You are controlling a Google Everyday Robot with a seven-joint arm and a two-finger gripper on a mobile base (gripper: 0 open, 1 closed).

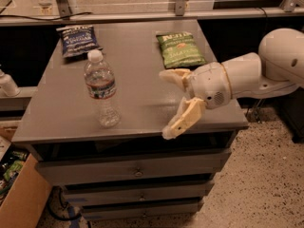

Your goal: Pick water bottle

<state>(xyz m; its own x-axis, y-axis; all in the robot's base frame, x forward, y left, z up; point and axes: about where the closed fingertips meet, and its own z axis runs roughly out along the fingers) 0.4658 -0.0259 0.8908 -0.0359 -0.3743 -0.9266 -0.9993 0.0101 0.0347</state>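
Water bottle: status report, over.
Claw open, empty, over table front edge. Water bottle upright, untouched, well clear of claw. Nothing between; green chip bag, blue chip bag farther back.

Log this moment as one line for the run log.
task: pick water bottle | state: upright on table, ungrasped | gripper: open, right of bottle, apart | phase: pre-grasp

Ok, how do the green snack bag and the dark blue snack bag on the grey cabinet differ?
The green crinkled snack bag lies back right on the grey cabinet top; the dark blue snack bag lies back left. The green bag is nearer the gripper, which hovers with open fingers at the front right edge; the blue bag is nearer the upright clear ribbed plastic water bottle. Both lie flat, untouched.
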